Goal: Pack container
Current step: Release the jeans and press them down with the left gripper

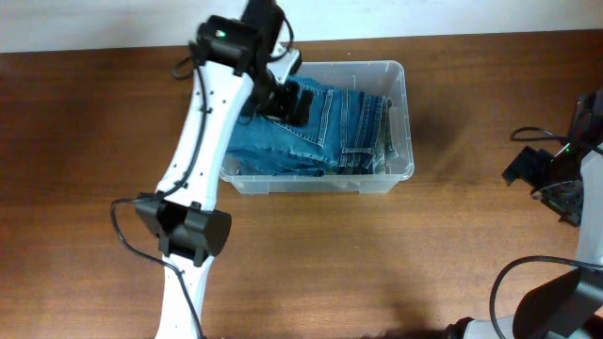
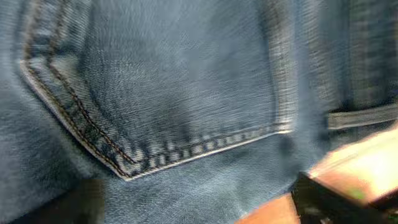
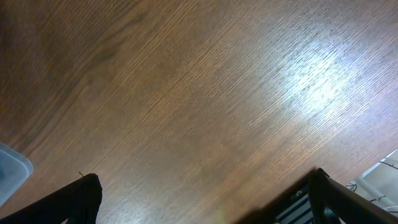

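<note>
While over jeans (image 1: 325, 132), left fingers (image 1: 300, 102) above container (image 1: 404, 113).

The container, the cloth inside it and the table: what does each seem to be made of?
The container: clear plastic, smooth, with see-through, slightly glossy walls. The cloth: blue denim, probably jeans, by the diagonal weave, pale double stitching and a pocket seam. The table: wood or wood-look laminate, brown, with fine grain and a soft sheen; I cannot tell which.

a brown wood-grain table (image 1: 85, 141), with a pale strip (image 1: 94, 19) beyond its far edge.
</note>
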Available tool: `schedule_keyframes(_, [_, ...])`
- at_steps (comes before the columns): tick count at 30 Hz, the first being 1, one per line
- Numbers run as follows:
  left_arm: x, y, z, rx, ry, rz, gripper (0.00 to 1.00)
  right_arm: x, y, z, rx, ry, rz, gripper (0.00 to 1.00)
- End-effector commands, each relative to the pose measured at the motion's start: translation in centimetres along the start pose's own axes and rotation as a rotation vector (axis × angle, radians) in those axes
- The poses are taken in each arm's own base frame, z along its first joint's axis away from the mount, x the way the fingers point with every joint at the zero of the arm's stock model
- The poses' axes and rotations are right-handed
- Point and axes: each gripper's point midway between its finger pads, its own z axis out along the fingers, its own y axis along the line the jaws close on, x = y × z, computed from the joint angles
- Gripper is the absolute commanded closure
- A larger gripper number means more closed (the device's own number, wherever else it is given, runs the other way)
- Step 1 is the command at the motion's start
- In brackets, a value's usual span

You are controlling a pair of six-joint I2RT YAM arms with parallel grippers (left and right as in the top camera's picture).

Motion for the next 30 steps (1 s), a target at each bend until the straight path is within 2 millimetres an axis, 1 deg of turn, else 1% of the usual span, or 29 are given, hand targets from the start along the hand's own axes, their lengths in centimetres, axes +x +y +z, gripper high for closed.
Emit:
schedule_keyframes(1, [1.4,2.6,1.9,-0.119,0.082,-0.034,0.38,0.0,0.0,0.0,0.002,0.0,0.009,0.02])
schedule_keyframes(2, [1.8,2.9,2.5,-0.131,0.106,-0.036,0.51,0.0,0.0,0.0,0.002,0.0,0.009,0.02])
schedule_keyframes(3, [2.2,3.2,3.1,-0.142,0.129,-0.042,0.59,0.0,0.0,0.0,0.002,0.0,0.009,0.02])
schedule_keyframes(6, [2.9,3.5,4.9,-0.145,0.171,-0.055,0.74,0.0,0.0,0.0,0.002,0.0,0.009,0.02])
schedule_keyframes(7, [3.1,3.5,5.5,-0.142,0.181,-0.058,0.81,0.0,0.0,0.0,0.002,0.0,0.009,0.02])
schedule_keyframes(8, [3.3,3.5,6.3,-0.134,0.196,-0.061,0.91,0.0,0.0,0.0,0.002,0.0,0.009,0.02])
schedule_keyframes(10, [3.9,3.2,7.5,-0.109,0.224,-0.065,0.98,0.0,0.0,0.0,0.002,0.0,0.009,0.02])
schedule_keyframes(11, [4.3,2.8,8.4,-0.084,0.241,-0.068,0.99,0.0,0.0,0.0,0.002,0.0,0.009,0.02])
schedule_keyframes(15, [5.3,1.2,10.4,-0.019,0.277,-0.061,0.99,0.0,0.0,0.0,0.002,0.0,0.009,0.01])
schedule_keyframes(17, [5.3,0.3,10.9,-0.014,0.275,-0.04,0.99,0.0,0.0,0.0,0.002,0.0,0.009,0.01])
schedule_keyframes(19, [4.8,-0.5,10.9,-0.012,0.254,-0.018,0.99,0.0,0.0,0.0,0.002,0.0,0.009,0.02])
schedule_keyframes(22, [4.1,-1.4,10.4,-0.007,0.224,0.002,0.99,0.0,0.0,0.0,0.002,0.0,0.009,0.02])
schedule_keyframes(25, [2.8,-1.8,9.1,-0.002,0.171,0.011,0.99,0.0,0.0,0.0,0.002,0.0,0.009,0.02])
schedule_keyframes(27, [1.6,-2.1,7.7,0.003,0.12,0.018,0.99,0.0,0.0,0.0,0.002,0.0,0.009,0.02])
schedule_keyframes(30, [-0.6,-2.8,5.0,0.013,0.018,0.035,0.99,0.0,0.0,0.0,0.002,0.0,0.009,0.02])
